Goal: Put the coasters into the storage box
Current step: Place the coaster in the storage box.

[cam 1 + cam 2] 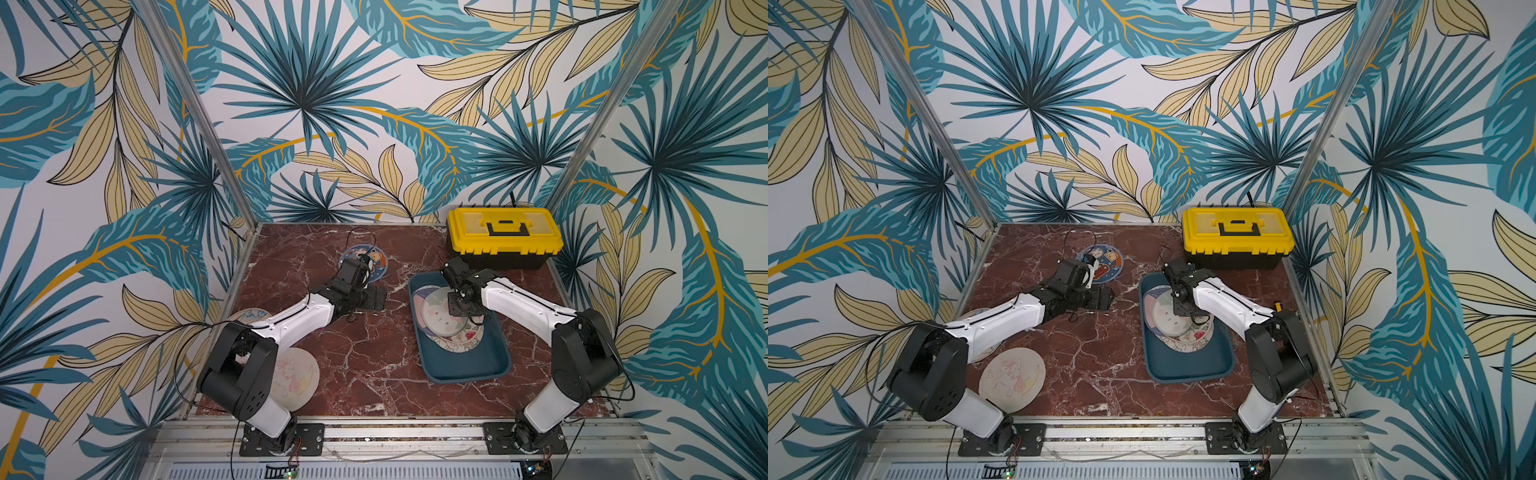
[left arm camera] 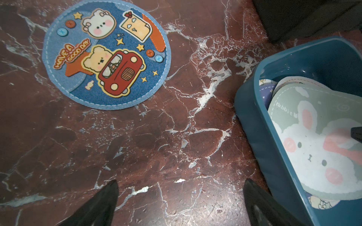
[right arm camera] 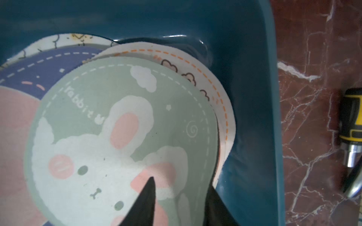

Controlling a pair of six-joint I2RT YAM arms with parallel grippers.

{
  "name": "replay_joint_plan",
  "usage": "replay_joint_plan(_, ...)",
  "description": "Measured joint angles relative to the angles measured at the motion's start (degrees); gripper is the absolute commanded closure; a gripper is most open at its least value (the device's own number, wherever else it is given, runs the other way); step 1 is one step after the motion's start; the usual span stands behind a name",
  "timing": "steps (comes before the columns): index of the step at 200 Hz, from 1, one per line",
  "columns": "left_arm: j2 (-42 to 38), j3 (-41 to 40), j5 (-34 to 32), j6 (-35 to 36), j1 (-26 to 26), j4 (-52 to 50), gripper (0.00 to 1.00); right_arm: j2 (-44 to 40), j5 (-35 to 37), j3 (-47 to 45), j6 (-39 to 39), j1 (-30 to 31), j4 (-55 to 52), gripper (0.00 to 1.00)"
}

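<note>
The teal storage box [image 1: 465,374] [image 1: 1187,370] holds several overlapping coasters, with a green rabbit coaster [image 1: 436,318] [image 3: 117,137] on top. My right gripper [image 1: 457,309] [image 3: 182,184] reaches down into the box, open, its jaws parted astride the rabbit coaster's rim. A blue bear-and-car coaster [image 2: 106,56] [image 1: 1108,259] lies flat at mid-back of the table. My left gripper [image 2: 181,182] [image 1: 1090,270] hangs wide open over bare marble between that coaster and the box wall [image 2: 252,117]. A cream coaster [image 1: 299,378] lies at front left. Another coaster [image 1: 249,313] is partly hidden under the left arm.
A yellow-lidded black toolbox [image 1: 505,232] stands at the back right, just behind the box. A yellow-and-black screwdriver [image 3: 350,117] lies on the table right of the box. Metal frame posts and patterned walls close in the table.
</note>
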Motion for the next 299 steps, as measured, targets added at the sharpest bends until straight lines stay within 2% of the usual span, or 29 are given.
replay_joint_plan(50,0.0,0.0,0.0,0.0,0.0,-0.2,0.01,0.0,1.1,0.2,-0.8,0.0,-1.2,0.35)
replay_joint_plan(105,0.0,2.4,-0.6,0.3,0.1,-2.5,0.0,-4.3,4.6,0.3,-1.0,0.0,-2.3,0.34)
replay_joint_plan(144,2.0,6.4,-2.3,1.1,0.1,-6.0,0.0,-9.0,2.3,0.7,-2.4,0.0,0.4,0.3)
replay_joint_plan(207,11.2,17.9,-7.3,2.5,0.1,-13.8,0.01,-10.2,-4.8,0.9,-5.1,0.0,6.8,0.23)
replay_joint_plan(299,26.8,32.3,-9.2,4.1,2.5,-21.1,0.01,-10.2,-8.2,0.9,-5.4,0.0,10.1,0.22)
